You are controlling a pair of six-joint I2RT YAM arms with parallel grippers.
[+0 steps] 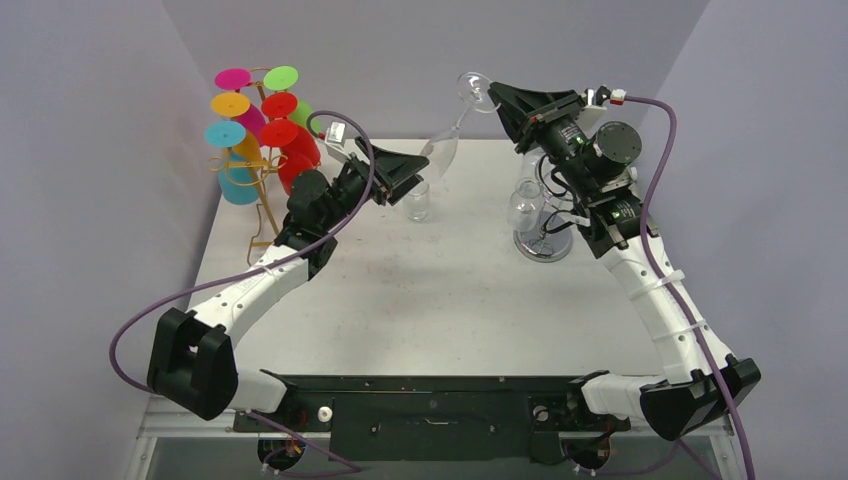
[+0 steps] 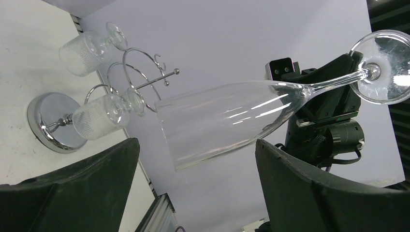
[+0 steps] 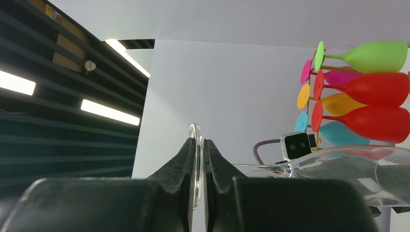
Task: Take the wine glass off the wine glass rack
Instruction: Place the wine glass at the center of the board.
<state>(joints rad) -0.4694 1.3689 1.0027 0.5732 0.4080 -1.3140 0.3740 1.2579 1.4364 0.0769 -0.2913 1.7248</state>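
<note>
status: removal step judged complete, placement pending. the wine glass [image 1: 447, 140] hangs in the air at 12 o'clock over the table [image 1: 440, 300], tilted, foot high and toward 1 o'clock, bowl low and toward 11 o'clock, its mouth open downward. it touches no part of the chrome wine glass rack [image 1: 543, 245], which stands at 2 o'clock with two other clear glasses [image 2: 104, 116] on its hooks. the right claw [image 1: 495, 97] is pressed together on the thin foot disc of the wine glass and carries it alone. the left claw [image 1: 420, 170] is spread wide, one finger on either side of the bowl, with no contact visible in the left wrist view. a small clear tumbler [image 1: 417, 203] stands on the table just below the left claw. a second rack of coloured glasses [image 1: 262, 140] stands at 10 o'clock, well apart. remaining work, as judged: either transfer the bowl to the left claw or lower the wine glass to the table, then release.
</note>
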